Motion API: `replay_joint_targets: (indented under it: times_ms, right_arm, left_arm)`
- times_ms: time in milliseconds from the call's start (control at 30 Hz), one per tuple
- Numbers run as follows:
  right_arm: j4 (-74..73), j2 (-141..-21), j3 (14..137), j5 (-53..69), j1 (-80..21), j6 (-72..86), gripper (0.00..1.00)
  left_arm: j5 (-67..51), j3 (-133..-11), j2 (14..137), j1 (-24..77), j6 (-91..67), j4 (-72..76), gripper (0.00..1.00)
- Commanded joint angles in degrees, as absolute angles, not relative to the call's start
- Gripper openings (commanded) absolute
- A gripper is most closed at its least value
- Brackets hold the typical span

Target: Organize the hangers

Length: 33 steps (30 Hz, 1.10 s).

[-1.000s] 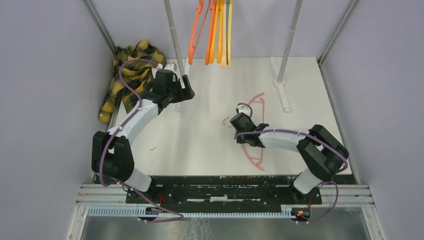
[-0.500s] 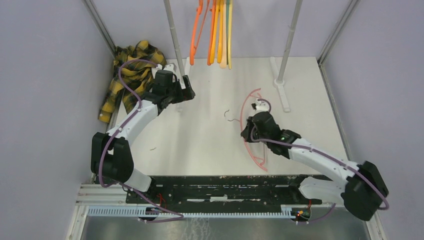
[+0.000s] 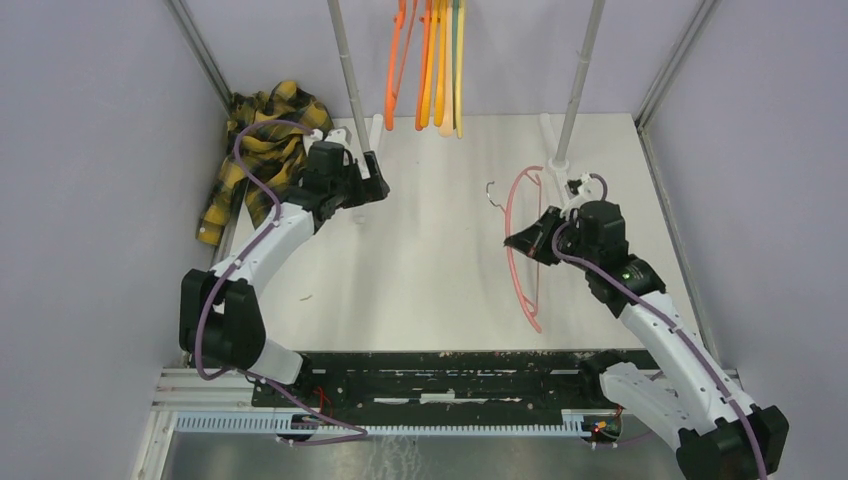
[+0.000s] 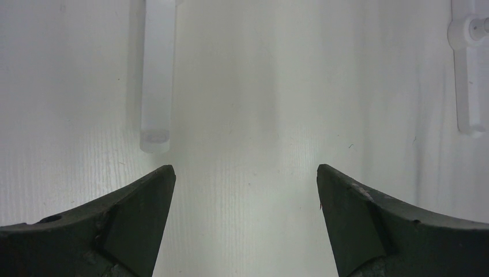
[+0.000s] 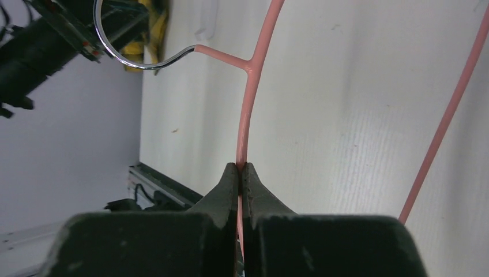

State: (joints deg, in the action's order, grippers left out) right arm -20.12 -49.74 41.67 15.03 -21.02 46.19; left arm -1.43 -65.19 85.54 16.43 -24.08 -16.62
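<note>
Top external view shows the right gripper (image 3: pixel 518 240) clamped on a pink hanger (image 3: pixel 512 270), held up over the right half of the table (image 3: pixel 420 280), just near of the right pole (image 3: pixel 580 80). The right wrist view makes the grasp plain: both fingers are pinched shut on the thin shoulder bar just below the neck (image 5: pixel 249 104), which leaves the wire hook (image 5: pixel 124 60) free and pointing away from the jaws, probably so it can be slipped over a rail. The hanger's long axis runs near to far, the hook on the left side; whether its near tip touches the table I cannot tell. At the far edge, between the left pole (image 3: pixel 345 70) and the right pole, the hung hangers (image 3: pixel 430 70), orange, yellow and teal, crowd together side by side, so this pink one looks like the last loose piece. The left gripper (image 3: pixel 376 182) hangs spread wide and empty (image 4: pixel 245 184) above bare table beside the rack's white foot (image 4: pixel 155 75), seemingly parked out of the way. The plaid shirt (image 3: pixel 262 140) lies bunched in the far left corner.
</note>
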Motion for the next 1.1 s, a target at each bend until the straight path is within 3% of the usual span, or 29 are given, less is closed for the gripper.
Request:
replay_joint_targets:
  times_ms: [0, 300, 633, 1067]
  right_arm:
    - [-13.4, -50.8, 50.4, 29.0, -16.4, 51.8, 0.01]
    - [2.0, -62.0, 64.4, 40.7, -11.2, 65.0, 0.01]
    - [4.2, -78.9, 91.2, 37.2, -9.6, 64.9, 0.01]
    - [19.2, -99.9, 104.7, 33.8, -7.3, 77.5, 0.01]
  left_arm:
    - [-0.1, -65.7, 82.1, 16.1, -21.9, -15.1, 1.0]
    - [0.0, -67.1, 80.9, 16.1, -21.7, -16.2, 1.0]
    - [0.1, -66.4, 79.5, 16.1, -22.0, -16.1, 1.0]
    - [2.9, -65.7, 78.8, 16.1, -20.8, -16.8, 1.0]
